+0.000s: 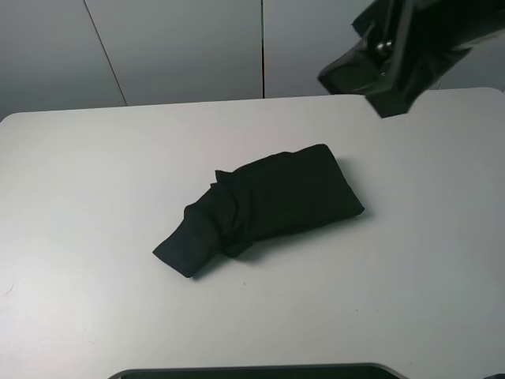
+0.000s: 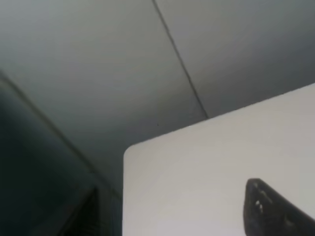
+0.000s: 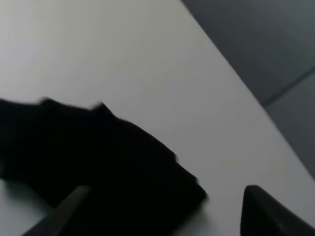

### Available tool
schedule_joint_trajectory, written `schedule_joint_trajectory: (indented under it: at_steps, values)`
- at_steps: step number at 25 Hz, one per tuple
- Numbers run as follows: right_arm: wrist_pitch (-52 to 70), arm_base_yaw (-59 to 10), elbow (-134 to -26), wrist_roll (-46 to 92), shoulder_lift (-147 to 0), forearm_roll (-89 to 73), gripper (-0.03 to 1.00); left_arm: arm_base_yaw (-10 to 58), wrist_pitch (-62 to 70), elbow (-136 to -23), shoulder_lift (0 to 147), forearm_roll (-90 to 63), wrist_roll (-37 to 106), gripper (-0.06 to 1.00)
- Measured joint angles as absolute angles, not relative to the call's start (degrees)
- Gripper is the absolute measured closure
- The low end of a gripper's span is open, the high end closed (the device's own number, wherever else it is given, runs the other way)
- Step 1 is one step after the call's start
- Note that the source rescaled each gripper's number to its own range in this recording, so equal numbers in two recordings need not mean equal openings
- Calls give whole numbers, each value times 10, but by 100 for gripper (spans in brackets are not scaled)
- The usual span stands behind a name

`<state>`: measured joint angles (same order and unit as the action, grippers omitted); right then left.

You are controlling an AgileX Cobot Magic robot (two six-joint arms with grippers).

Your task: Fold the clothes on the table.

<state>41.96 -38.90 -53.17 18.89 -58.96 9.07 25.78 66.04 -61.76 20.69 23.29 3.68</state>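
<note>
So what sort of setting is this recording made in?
Probably a lab or test cell, not a home: a bare white table against plain grey wall panels, holding one folded black garment, with a robot arm raised at its far right.

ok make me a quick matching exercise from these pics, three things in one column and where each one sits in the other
Things:
1. black garment
2. right arm
3. table

Places or states:
a. raised at the far right corner, touching nothing
b. white, bare around the cloth
c. folded in a bundle mid-table

Pairs: 1-c, 2-a, 3-b
</note>
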Motion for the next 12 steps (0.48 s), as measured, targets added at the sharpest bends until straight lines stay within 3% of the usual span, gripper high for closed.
schedule_joint_trajectory:
  at_steps: [5,9,12]
  values:
    - [665,-389,-532,83,-467,421,31,258,699,-618,192,280,5,16]
    - [693,-389,-536,86,-369,488,13,258,701,-618,192,296,-24,16]
    - [696,-389,-552,107,-303,524,6,247,701,-618,192,316,-33,16]
